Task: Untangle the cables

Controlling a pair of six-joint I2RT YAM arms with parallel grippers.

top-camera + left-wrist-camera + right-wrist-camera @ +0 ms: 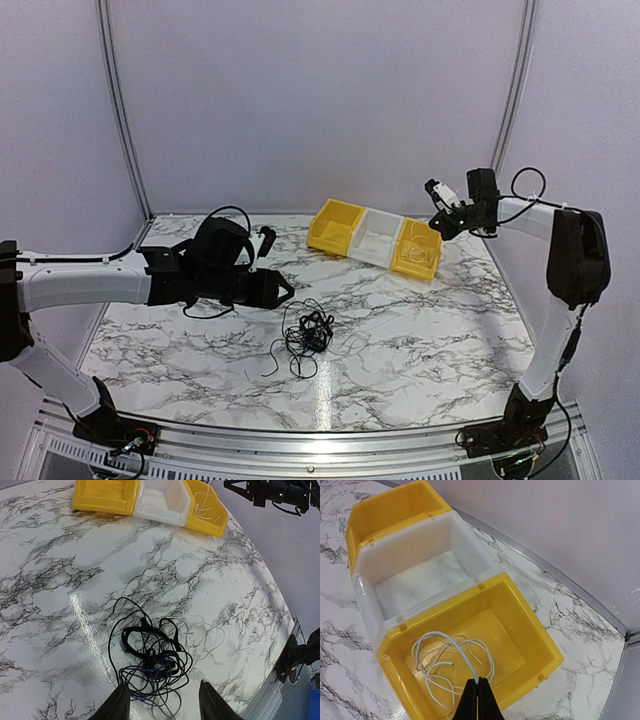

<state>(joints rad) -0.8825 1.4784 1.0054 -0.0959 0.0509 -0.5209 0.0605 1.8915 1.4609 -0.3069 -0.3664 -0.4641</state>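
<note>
Cable (440, 634) white, coiled in yellow bin (520, 635) | right fingers (478, 685) pinching it

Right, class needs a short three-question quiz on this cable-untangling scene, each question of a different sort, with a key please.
1. True or false: the left gripper is open above the black cable tangle.
2. The white cable lies in a bin of which colour? A) white B) yellow C) black
3. Fill in: the right gripper is shut on the ____ cable.
Key: 1 true; 2 B; 3 white.
</note>
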